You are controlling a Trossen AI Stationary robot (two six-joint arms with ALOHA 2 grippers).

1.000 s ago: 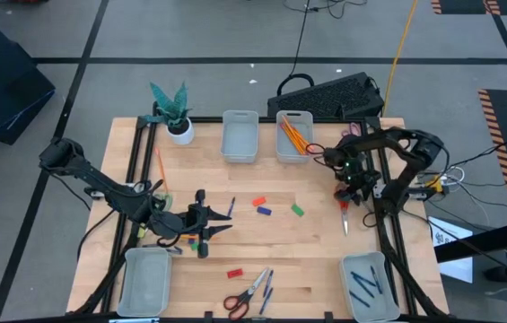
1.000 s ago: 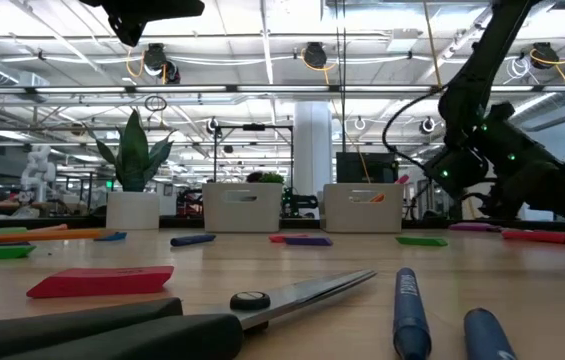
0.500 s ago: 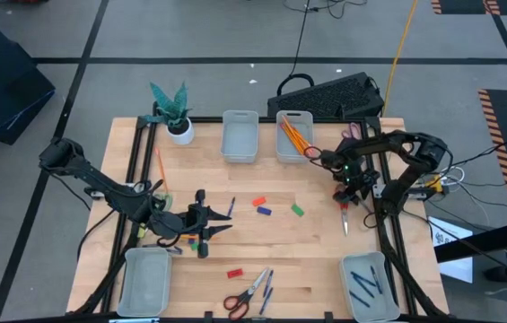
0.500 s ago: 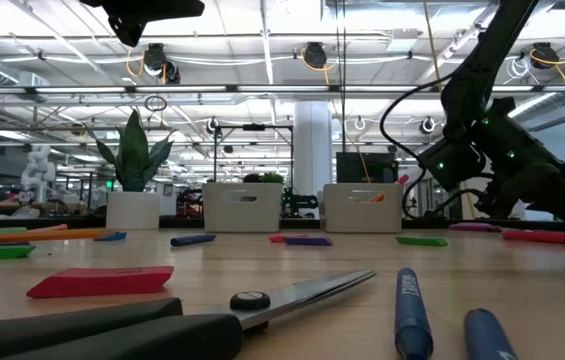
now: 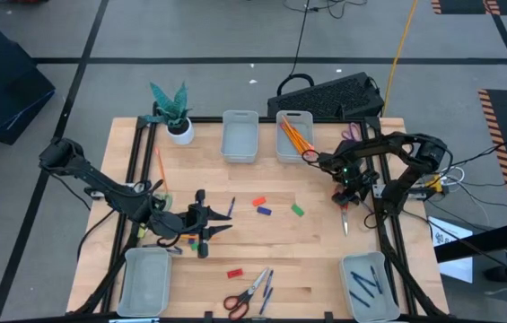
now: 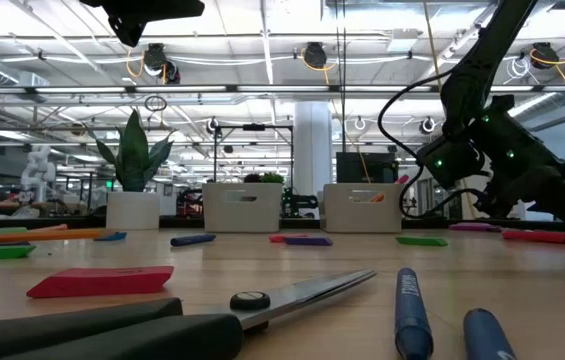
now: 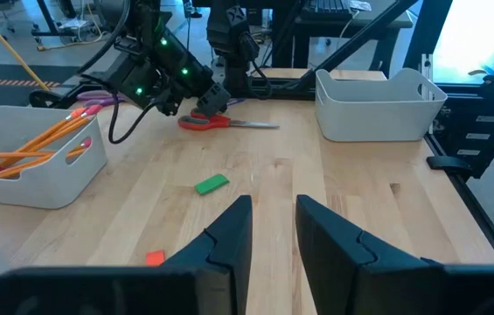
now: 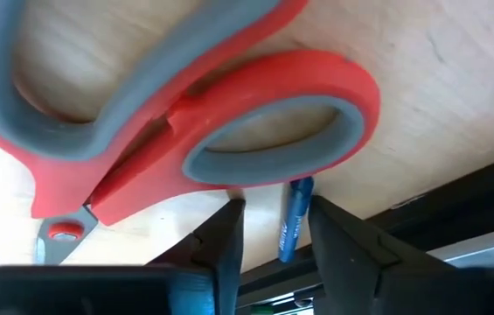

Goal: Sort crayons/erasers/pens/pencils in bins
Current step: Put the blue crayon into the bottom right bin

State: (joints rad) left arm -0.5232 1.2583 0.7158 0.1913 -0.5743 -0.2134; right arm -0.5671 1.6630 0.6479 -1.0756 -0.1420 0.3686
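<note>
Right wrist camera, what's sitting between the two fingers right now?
In the right wrist view, a slim blue pen shows in the gap between the fingers, beside the red scissors handle on the table.

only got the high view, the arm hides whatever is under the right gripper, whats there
Observer: The right wrist view shows red scissors, their grey-lined handles just ahead of the right gripper.
Operator: is it gripping them
Observer: No. Its fingers are apart with a short blue stick between them.
Operator: anything else down there
Observer: Only that short blue stick, which lies beside the scissor handle, close to the edge of the table. I cannot tell whether it is a pen or a crayon.
Operator: and the left one, holding anything
Observer: No. In the left wrist view the left gripper is open and empty above bare wood.
</note>
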